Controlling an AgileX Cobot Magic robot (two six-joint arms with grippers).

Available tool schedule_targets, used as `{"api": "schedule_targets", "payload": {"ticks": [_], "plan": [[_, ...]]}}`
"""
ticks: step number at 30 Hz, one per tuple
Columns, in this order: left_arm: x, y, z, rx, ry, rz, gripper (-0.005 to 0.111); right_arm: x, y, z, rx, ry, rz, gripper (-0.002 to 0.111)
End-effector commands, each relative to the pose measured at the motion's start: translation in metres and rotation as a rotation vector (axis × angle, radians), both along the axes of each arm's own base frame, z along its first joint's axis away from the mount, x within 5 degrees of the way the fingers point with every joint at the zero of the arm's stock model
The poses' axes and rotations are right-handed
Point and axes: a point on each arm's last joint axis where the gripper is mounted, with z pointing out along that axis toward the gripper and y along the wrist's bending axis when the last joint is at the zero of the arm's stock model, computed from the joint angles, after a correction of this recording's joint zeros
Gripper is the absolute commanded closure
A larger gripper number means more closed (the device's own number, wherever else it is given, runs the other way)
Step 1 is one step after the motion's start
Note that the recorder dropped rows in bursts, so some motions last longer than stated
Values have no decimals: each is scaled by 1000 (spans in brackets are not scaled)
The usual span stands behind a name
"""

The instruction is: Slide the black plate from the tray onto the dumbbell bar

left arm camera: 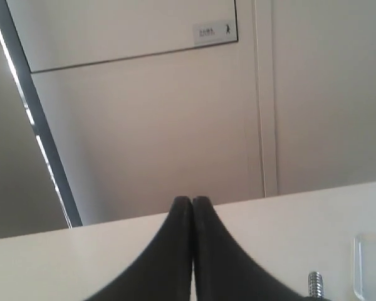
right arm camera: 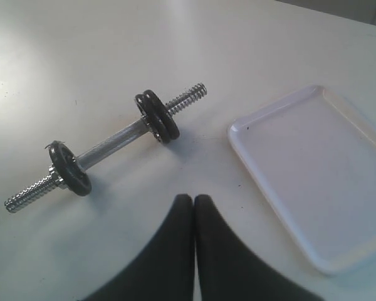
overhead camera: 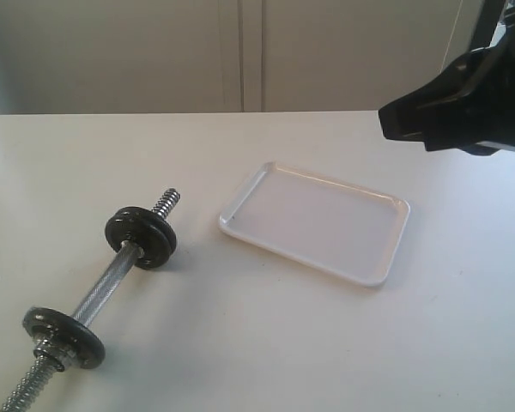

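Note:
The white tray [overhead camera: 373, 262] [right arm camera: 250, 141] lies right of centre with nothing in it. Left of it lies the dumbbell bar [overhead camera: 103, 287] [right arm camera: 109, 144]. A pair of black discs [overhead camera: 140, 236] [right arm camera: 156, 116] sits pressed together near its far threaded end. The outer one looks like the black plate, though I cannot be sure. A single disc [overhead camera: 64, 335] sits near the other end. My right gripper [overhead camera: 386, 120] [right arm camera: 193, 199] hangs shut and empty above the table beside the tray. My left gripper [left arm camera: 192, 200] is shut and empty, out of the exterior view.
The white table [overhead camera: 266, 343] runs back to a pale wall [overhead camera: 112, 51]. In the left wrist view, the bar's threaded tip [left arm camera: 314, 283] and a corner of the tray [left arm camera: 370, 266] show beyond the fingers.

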Motion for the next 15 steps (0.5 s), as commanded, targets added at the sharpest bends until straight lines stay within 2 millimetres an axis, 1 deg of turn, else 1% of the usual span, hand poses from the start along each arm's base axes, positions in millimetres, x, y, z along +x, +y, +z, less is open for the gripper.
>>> {"api": "schedule_targets", "payload": {"ticks": [1, 6, 10, 11, 13, 14, 15], "plan": [[-24, 0, -1, -6, -79, -1, 107, -2, -1, 1, 3, -9, -3, 108], [-33, 0, -2, -7, -106, -1, 107, -2, -1, 1, 3, -9, -3, 108], [-29, 0, -6, -7, -95, -1, 107, -2, -1, 1, 3, -10, -4, 108], [-29, 0, -9, -7, -90, -1, 107, -2, -1, 1, 3, -10, -4, 108], [-33, 0, -22, -7, -88, -1, 107, -2, -1, 1, 4, -11, -5, 108], [-37, 1, -35, -7, -94, -1, 107, -2, -1, 1, 4, -11, -5, 108], [-39, 1, -42, -7, -95, -1, 107, -2, -1, 1, 4, -11, -5, 108]]}}
